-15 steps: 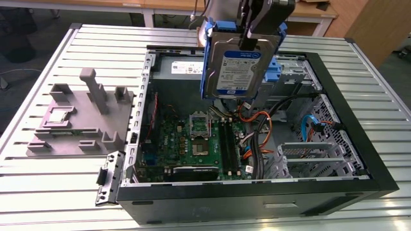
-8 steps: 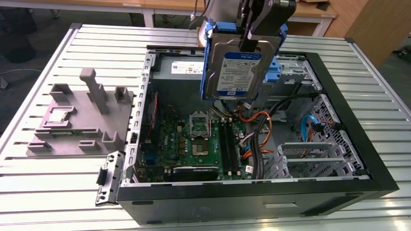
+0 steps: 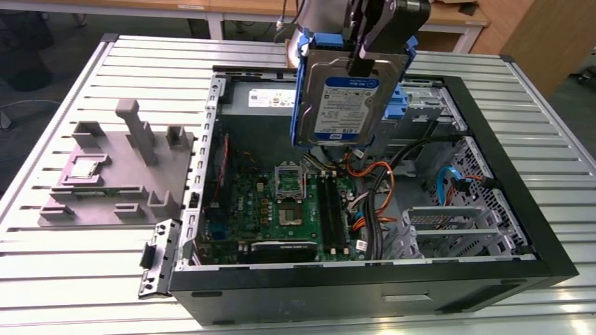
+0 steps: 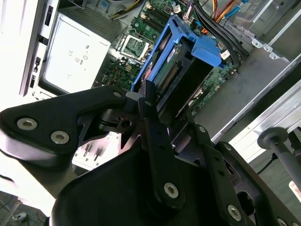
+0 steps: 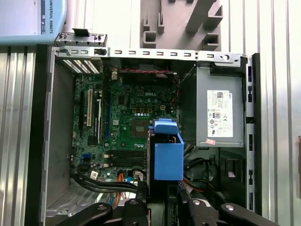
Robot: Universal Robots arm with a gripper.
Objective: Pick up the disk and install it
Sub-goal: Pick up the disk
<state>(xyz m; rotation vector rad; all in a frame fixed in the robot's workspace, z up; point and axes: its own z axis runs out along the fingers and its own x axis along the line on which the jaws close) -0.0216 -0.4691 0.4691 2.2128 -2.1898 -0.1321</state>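
Note:
The disk (image 3: 337, 105), a silver-grey hard drive with a blue-and-white label and blue rails, hangs upright in the air over the open computer case (image 3: 521, 202). My gripper (image 3: 359, 68) is shut on its upper edge, one black finger lying across the label side. In the second wrist view the disk (image 4: 186, 66) sits edge-on between my fingers (image 4: 146, 103), above the motherboard. In the first wrist view the blue carrier (image 5: 168, 155) juts out past the gripper (image 5: 162, 200) over the middle of the case.
Inside the case lie the motherboard (image 3: 279, 209), orange and black cables (image 3: 377, 202), a metal drive cage (image 3: 456, 230) and the grey power-supply box (image 5: 219, 117). A blue bracket (image 3: 403, 105) sits behind the disk. A grey fixture plate (image 3: 112, 167) stands on the exterior view's left.

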